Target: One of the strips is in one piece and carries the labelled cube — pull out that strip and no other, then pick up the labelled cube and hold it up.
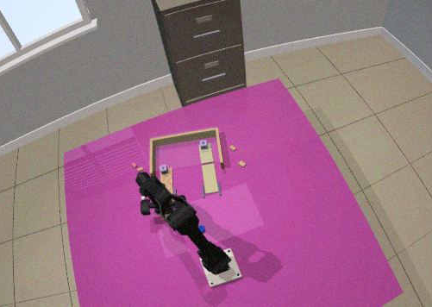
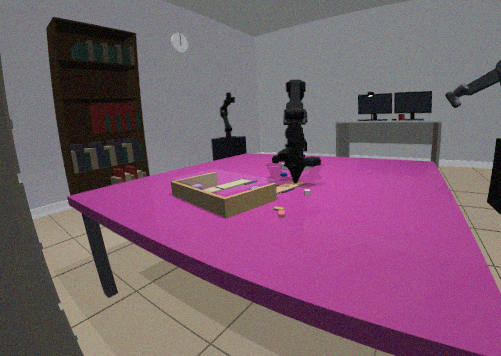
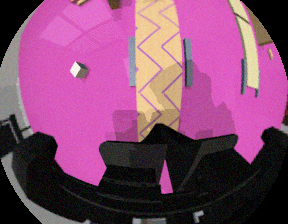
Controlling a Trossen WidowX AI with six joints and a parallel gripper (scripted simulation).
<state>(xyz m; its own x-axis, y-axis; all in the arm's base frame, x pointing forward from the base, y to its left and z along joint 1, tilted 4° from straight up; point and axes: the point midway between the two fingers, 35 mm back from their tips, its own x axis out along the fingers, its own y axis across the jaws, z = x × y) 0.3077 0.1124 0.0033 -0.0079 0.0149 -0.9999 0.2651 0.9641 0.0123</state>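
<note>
My gripper (image 2: 295, 181) (image 3: 158, 126) is shut and empty, its tips low over or on the near end of the tan zigzag strip; contact is unclear. That strip (image 1: 165, 176) (image 3: 158, 32) runs between two grey guides (image 3: 132, 62) (image 3: 188, 62) and looks unbroken where it shows; the arm hides part in the top view. A lilac cube with a dark mark (image 1: 163, 169) sits at its far end. The pale yellow strip to the right shows a near piece (image 1: 210, 178) (image 3: 252, 70) and a far piece (image 1: 206, 154) with a gap between. Another lilac cube (image 1: 203, 143) sits on the far piece.
A three-sided wooden wall (image 1: 184, 136) (image 2: 196, 199) surrounds the strips' far ends. A small white cube (image 1: 143, 197) (image 2: 307, 192) (image 3: 78, 70) lies left of the zigzag strip. A blue object (image 1: 202, 228) (image 2: 283, 174) lies near the arm. Small orange pieces (image 1: 233, 147) (image 1: 242, 164) lie right of the wall.
</note>
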